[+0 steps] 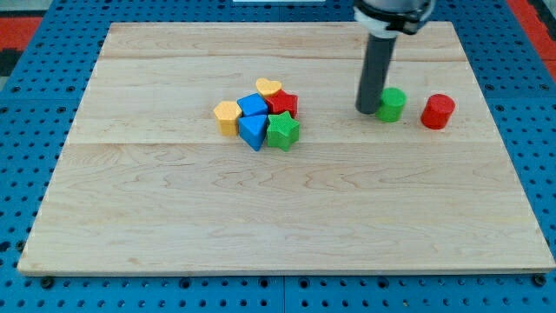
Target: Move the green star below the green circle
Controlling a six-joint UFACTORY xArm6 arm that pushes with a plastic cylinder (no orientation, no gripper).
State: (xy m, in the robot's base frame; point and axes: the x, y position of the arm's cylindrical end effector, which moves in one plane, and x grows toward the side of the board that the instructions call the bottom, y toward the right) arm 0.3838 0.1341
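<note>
My tip (367, 109) rests on the wooden tabletop (287, 217), touching or just beside the green circle (392, 103) on its left. This tool is a bare rod, so it grasps nothing. A red cylinder (438, 111) stands near the circle's right. Well to the circle's left, the green star (282, 131) sits in a tight cluster with a blue triangle (253, 131), blue block (253, 106), red block (284, 103), yellow heart (268, 87) and yellow block (228, 116).
</note>
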